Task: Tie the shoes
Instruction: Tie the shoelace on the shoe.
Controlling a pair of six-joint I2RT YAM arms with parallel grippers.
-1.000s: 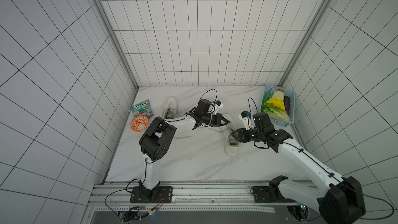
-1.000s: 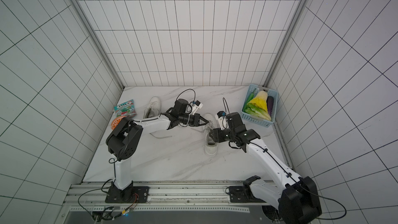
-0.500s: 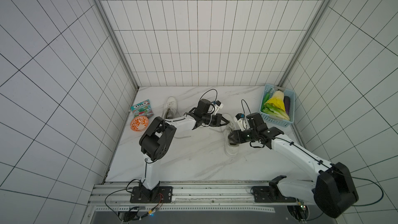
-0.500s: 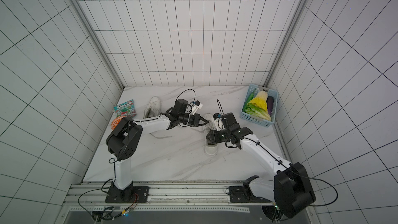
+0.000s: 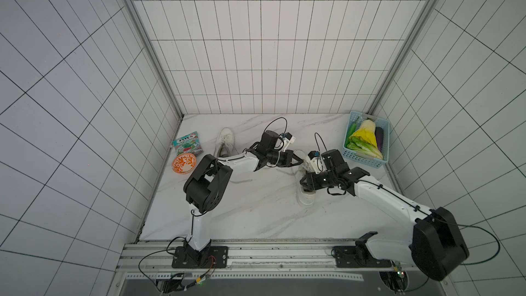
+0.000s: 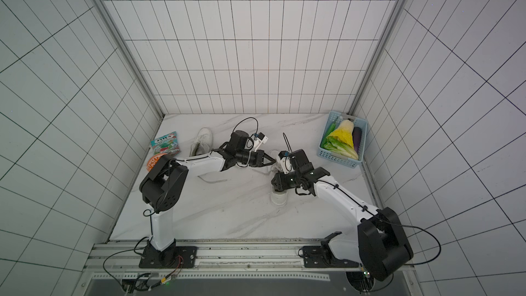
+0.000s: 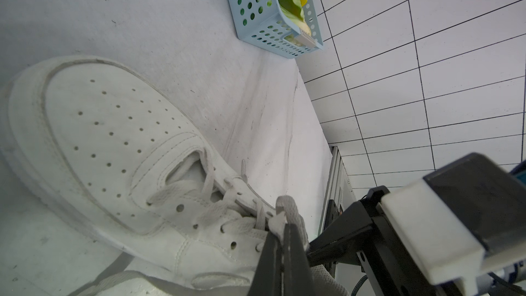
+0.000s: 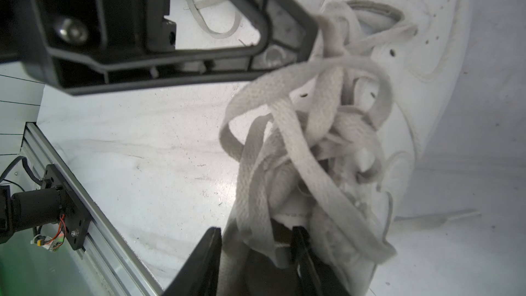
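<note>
**Both arms are bent over the middle shoe, partway through the knot.**
On the table, the shoe lies right under both tools, its long axis running rail to back wall and its toe pointing away. The other shoe sits well off behind the left arm. The left gripper is pinched on a lace loop. The right gripper has its jaws apart, straddling loose strands at the tongue. To my eye it's the nearer one to close.

Blue basket of vegetables by the right wall; orange bowl beside colourful packet, left.
</note>
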